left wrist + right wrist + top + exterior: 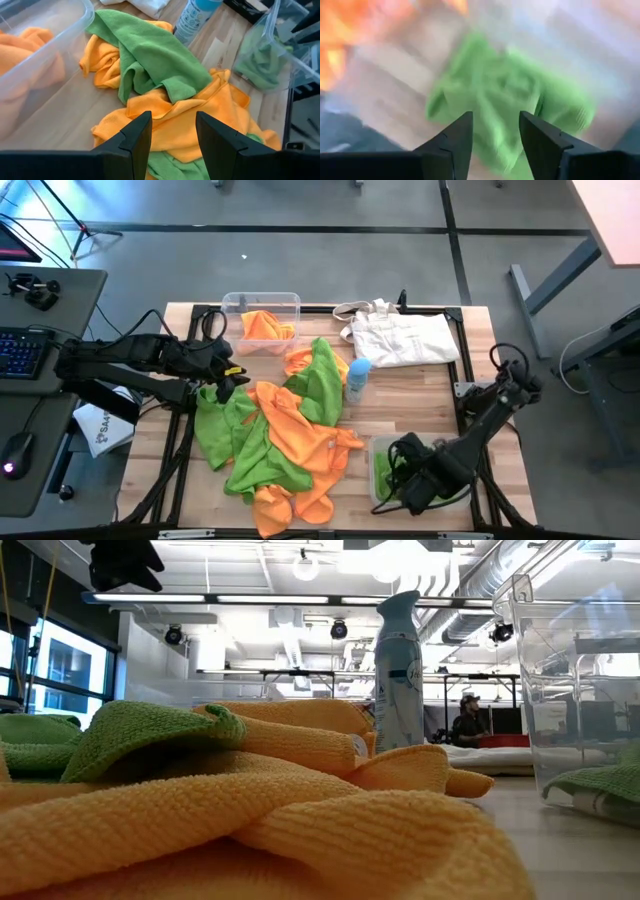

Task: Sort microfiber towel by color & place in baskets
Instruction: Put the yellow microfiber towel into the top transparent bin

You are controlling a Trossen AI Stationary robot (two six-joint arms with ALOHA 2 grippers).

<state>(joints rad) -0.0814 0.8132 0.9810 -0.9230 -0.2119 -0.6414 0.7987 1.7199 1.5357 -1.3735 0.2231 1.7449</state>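
Towels in orange and green lie heaped at the centre of the wooden counter in the high view, which we read as the unsorted pile of microfiber cloths awaiting sorting. We see 2 clear baskets: one at upper centre holding orange cloths, one at lower right holding a green towel, so each colour seems to have its own bin. A blue bottle and a white tote bag sit beside the pile. The right hand hangs over the lower-right basket, fingers parted and empty above that green towel, which we judge just dropped. The left hand reaches in from the left, poised over the pile, fingers spread and holding nothing.
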